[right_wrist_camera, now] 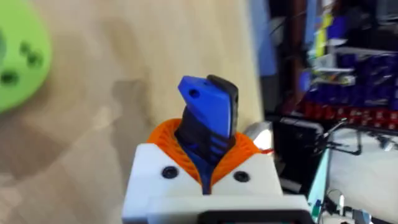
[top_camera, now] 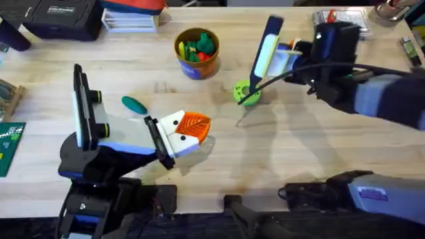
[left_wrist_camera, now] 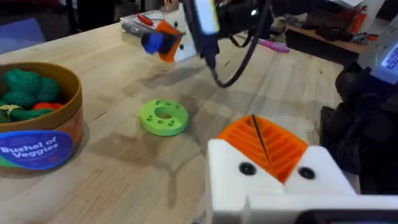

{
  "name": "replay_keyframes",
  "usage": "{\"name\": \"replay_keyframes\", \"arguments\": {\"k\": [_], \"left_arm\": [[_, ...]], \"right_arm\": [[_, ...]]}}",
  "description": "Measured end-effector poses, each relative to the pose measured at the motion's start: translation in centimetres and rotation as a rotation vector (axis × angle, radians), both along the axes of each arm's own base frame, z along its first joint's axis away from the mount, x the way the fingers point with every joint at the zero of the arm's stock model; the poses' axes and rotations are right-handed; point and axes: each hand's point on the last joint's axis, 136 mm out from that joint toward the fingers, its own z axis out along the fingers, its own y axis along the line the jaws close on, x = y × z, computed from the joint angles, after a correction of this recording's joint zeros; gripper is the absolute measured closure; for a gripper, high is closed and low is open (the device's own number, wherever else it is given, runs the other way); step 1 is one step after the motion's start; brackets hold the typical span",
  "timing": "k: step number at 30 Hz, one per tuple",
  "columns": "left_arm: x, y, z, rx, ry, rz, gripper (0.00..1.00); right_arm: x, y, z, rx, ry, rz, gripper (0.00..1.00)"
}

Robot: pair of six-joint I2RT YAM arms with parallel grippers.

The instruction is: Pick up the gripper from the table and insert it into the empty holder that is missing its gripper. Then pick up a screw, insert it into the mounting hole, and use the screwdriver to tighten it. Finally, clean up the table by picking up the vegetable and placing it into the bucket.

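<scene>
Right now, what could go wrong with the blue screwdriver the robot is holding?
1. The right end effector pinches the blue screwdriver by one end and holds it tilted, so it might twist or slip out.
2. Its tip hangs close to the green ring, so a sloppy move down could bump the ring.
3. The vegetable lies beside the left arm, which might knock it away.

The lime-green ring (top_camera: 248, 93) is lying mid-table with the right gripper (top_camera: 300, 54) hanging just above and beside it, holding the screwdriver (top_camera: 265, 48) and crowding the approach from the right. The bucket (top_camera: 197, 52) is standing behind, near the ring, with bare table (top_camera: 292, 139) lying open in front. The left gripper (top_camera: 192, 129) is sitting just beside the vegetable (top_camera: 134, 104), leaving a narrow gap between them.
</scene>
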Motion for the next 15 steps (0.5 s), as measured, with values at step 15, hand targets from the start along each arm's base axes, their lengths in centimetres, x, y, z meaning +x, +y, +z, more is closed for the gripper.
{"name": "replay_keyframes", "arguments": {"k": [15], "left_arm": [[0.0,0.0,0.0,0.000,0.000,0.000,0.997]], "right_arm": [[-1.2,-2.6,-5.8,-0.087,0.211,-0.044,0.607]]}}
